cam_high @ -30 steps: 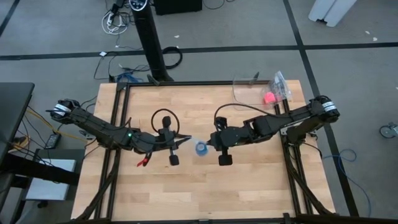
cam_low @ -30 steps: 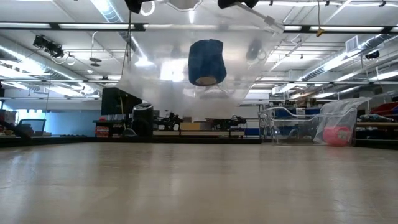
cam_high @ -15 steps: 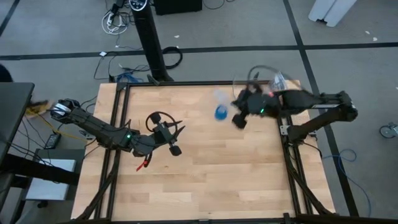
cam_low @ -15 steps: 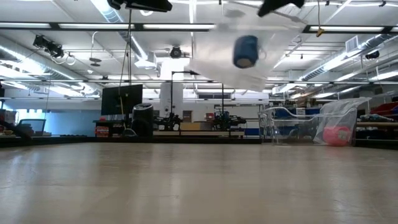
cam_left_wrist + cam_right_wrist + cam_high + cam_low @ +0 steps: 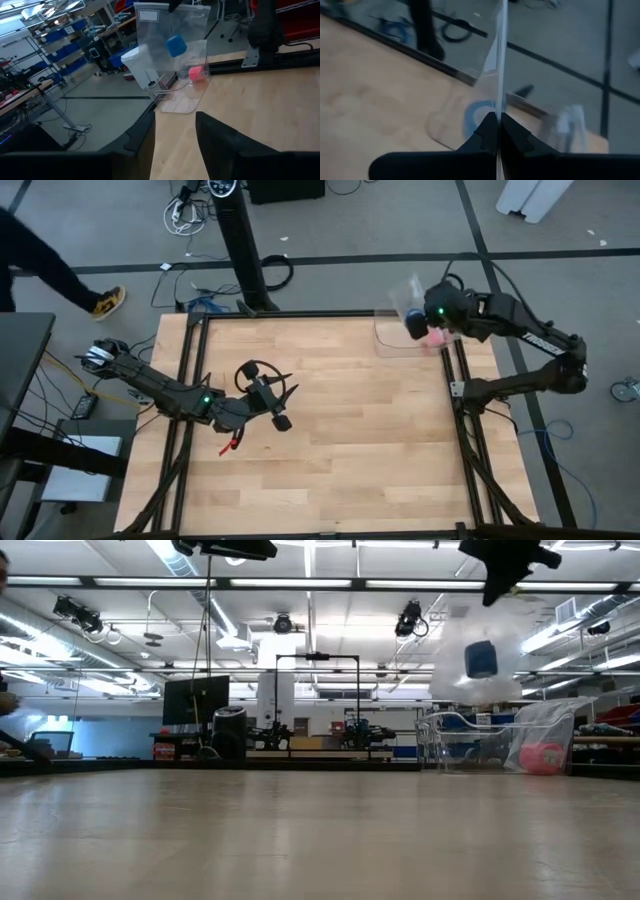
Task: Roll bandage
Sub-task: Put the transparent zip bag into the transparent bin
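the bandage [image 5: 481, 658] hangs coiled in a clear bag [image 5: 172, 35] pinched by the closed right gripper [image 5: 498, 121]; left gripper [image 5: 175, 135] parted, empty.

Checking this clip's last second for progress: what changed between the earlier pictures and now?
The right gripper, shut on the clear bag holding the rolled bandage, swung it from table centre to the far right corner, above the clear bin with the pink ball. The left gripper let go of the bag, pulled back slightly, and is open. Bin and ball stayed put.
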`<control>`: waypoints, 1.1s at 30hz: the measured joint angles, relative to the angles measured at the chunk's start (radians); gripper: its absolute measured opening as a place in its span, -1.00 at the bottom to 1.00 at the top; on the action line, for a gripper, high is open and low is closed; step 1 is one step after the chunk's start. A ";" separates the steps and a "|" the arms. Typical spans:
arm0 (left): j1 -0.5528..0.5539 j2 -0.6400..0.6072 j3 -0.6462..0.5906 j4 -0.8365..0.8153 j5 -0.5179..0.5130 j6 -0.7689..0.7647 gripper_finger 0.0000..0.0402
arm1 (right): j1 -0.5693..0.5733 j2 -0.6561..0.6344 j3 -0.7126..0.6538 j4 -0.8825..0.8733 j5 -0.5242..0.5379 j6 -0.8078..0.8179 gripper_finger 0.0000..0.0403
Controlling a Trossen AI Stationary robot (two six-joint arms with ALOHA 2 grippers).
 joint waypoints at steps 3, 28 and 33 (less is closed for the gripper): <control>0.000 0.000 0.000 0.000 0.000 0.000 -0.26 | -0.077 0.008 -0.002 -0.035 -0.033 0.023 -1.00; 0.000 0.000 0.000 -0.001 0.000 -0.003 -0.26 | -0.385 0.148 -0.224 0.174 -0.209 0.115 -1.00; 0.000 0.000 0.000 -0.011 0.006 -0.024 -0.26 | -0.394 0.222 -0.224 0.178 -0.121 0.079 -1.00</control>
